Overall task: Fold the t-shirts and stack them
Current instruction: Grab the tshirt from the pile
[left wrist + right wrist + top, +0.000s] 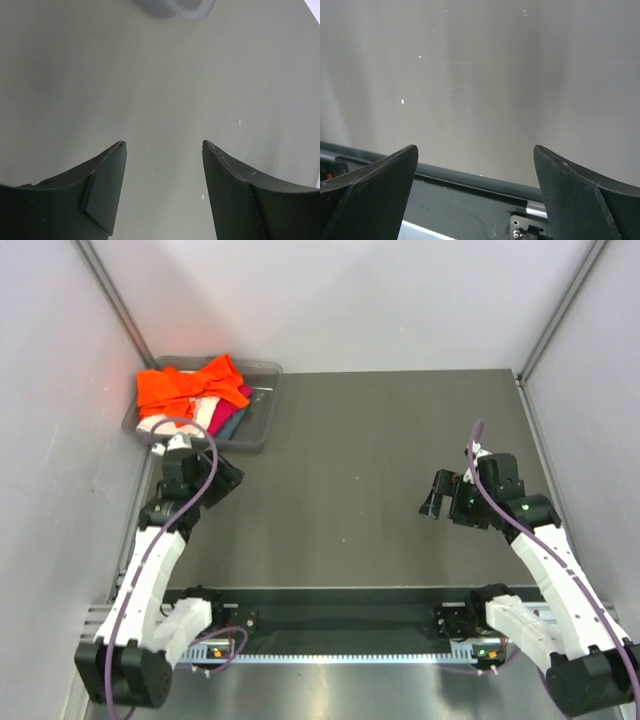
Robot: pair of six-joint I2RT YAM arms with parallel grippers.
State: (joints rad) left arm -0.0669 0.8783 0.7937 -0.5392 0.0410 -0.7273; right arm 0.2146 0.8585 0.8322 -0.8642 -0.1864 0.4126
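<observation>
Partly open at the left gripper (164, 145), gripping nothing, poised over the dark table (350, 440) just in front of the grey bin (262, 408). Wide open at the right gripper (475, 147), likewise gripping nothing, well apart over the table's right side. Farther out, in the bin at the far left corner: orange t-shirt (190, 385) heaped on top, spilling over the rim; beneath it, edges of cream t-shirt (150, 424), pink t-shirt (220, 415) and teal-grey t-shirt (237, 426).
</observation>
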